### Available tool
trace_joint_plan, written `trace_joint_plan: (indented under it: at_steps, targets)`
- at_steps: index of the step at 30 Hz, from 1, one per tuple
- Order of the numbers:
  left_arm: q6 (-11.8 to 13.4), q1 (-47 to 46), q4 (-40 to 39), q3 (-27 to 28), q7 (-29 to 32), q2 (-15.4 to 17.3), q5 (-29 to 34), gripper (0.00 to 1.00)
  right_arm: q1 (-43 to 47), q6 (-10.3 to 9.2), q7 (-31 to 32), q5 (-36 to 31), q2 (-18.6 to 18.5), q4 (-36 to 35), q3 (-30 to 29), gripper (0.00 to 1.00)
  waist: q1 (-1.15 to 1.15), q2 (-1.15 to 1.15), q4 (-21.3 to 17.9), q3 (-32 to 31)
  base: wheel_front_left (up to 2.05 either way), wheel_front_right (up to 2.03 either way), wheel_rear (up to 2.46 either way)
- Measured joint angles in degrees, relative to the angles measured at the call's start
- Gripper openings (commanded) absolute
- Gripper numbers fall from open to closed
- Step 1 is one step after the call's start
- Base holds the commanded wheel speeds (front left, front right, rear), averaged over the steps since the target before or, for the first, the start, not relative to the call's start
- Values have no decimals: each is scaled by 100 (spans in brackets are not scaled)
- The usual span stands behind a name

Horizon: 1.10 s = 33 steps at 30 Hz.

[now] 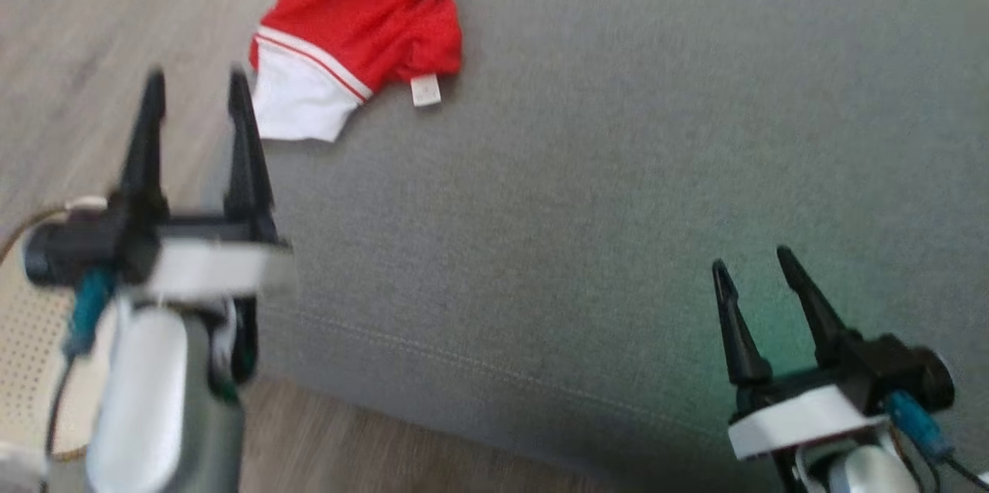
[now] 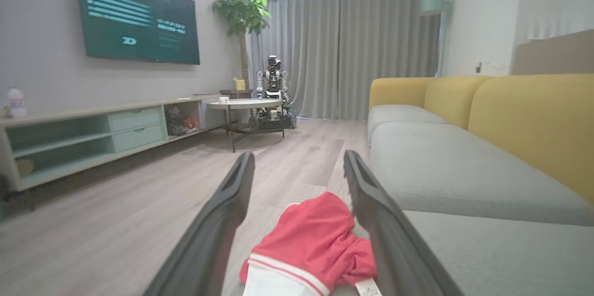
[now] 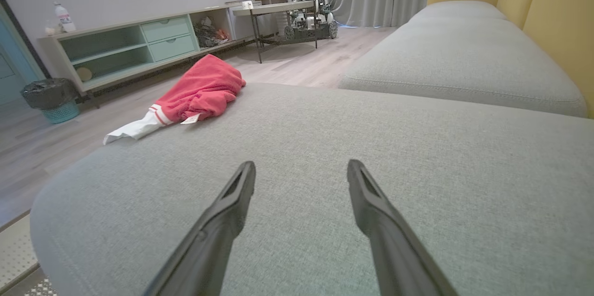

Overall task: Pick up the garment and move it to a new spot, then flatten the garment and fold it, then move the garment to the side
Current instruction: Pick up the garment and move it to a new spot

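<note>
Item: garment (image 1: 363,22), red with a white band and a small white label (image 1: 425,90), lying crumpled
Location: on the grey sofa cushion (image 1: 618,168), at its left edge toward the far corner; the white band reaches that edge, beside the wooden floor (image 1: 77,29)
Left gripper (image 1: 196,83): jaws apart and empty, by the cushion's left edge, near the garment and pointed at it; the left wrist view frames the cloth between the jaws, untouched
Right gripper (image 1: 752,261): jaws apart and empty, over the cushion's near edge, well apart from the garment
Step in hand: judged the approach for the first pick-up; nothing lifted yet
Next move calls for: left arm forward and down onto the red heap, jaws closing on a full bunch of cloth rather than the loose white band, then a lift toward the cushion's open middle
Risk: a thin pinch may slip
</note>
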Motion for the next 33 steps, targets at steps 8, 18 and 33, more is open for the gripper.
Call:
trace_joint_plan:
  at_steps: [8, 18, 33]
  targets:
    - [-563, -2334, 2206, 235, -1, 421, 0, 100, -510, 0, 0, -412, -120, -73, 198, 100, 0, 0, -177, 1005, 0, 0, 0]
    - [-962, -5039, 5141, 336, 361, 705, -318, 100, -1000, 0, -2, -601, -448, -378, 136, 100, 1, -1, -383, 2303, 0, 0, 0]
    - [-1107, -6221, 7253, 156, 1044, 1393, -427, 100, -1316, 10, -112, -613, -305, -1171, 610, 100, -1, 0, -1111, 3262, 0, 0, 0]
